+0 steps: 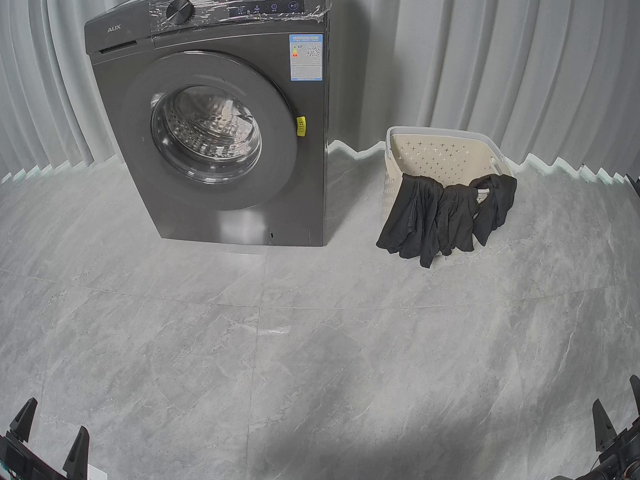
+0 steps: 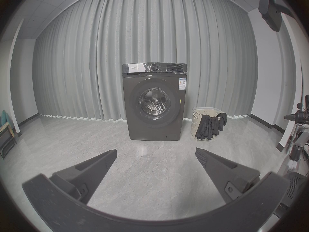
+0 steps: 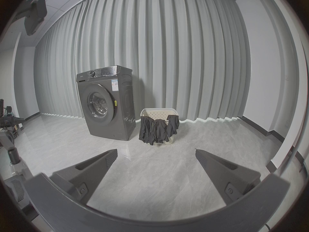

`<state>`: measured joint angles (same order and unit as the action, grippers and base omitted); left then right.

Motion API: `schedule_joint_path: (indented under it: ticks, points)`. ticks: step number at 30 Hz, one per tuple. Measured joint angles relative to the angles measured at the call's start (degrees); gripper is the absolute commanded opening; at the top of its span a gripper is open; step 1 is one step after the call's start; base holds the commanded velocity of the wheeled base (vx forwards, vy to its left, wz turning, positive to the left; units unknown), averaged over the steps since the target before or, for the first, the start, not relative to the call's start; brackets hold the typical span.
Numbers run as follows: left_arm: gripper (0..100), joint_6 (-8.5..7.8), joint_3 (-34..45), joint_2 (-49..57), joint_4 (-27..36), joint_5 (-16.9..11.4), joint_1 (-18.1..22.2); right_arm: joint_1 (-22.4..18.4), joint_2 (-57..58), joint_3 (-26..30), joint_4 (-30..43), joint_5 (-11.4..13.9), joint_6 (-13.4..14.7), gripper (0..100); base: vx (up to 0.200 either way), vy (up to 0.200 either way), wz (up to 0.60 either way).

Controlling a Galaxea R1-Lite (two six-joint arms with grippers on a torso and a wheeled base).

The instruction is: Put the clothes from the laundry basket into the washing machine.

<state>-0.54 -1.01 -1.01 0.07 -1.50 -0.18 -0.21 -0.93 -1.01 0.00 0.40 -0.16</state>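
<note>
Start of task, nothing loaded yet. The dark grey front-loading washing machine point(image 1: 213, 121) stands against the curtain, its round glass door looking closed, bare metal drum visible through the glass. A cream perforated plastic laundry basket point(image 1: 440, 131) sits just beside the machine, on the robot's right of it. Black crumpled clothes point(image 1: 440, 218) are draped over the basket's front rim and hang down its outer wall toward the floor; cannot tell if more lies at the bottom. The left gripper point(image 2: 155, 152) and right gripper point(image 3: 155, 152) are both well apart from the machine, fingers spread wide, holding nothing. Step in hand is likely the approach. The door probably needs opening before any grab. Then take the cloth at the rim where it bunches, and lift high enough that the hanging ends don't tip the light basket.
</note>
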Motion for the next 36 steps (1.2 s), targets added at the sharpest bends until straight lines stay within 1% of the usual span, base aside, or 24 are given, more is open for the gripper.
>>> schedule_joint_path:
  ticks: [31,33,36]
  points:
    - [100,0.11,0.0,0.0,0.0,0.0,0.0,0.0,0.0,0.0,0.0,0.0,0.0,100,0.0,0.0,0.0]
    - [100,0.4,0.0,0.0,0.0,0.0,0.0,0.0,0.0,0.0,0.0,0.0,0.0,100,0.2,0.0,0.0]
    - [100,0.43,0.0,0.0,-0.1,0.1,0.0,0.0,0.0,0.0,0.0,0.0,0.0,100,0.2,0.0,0.0]
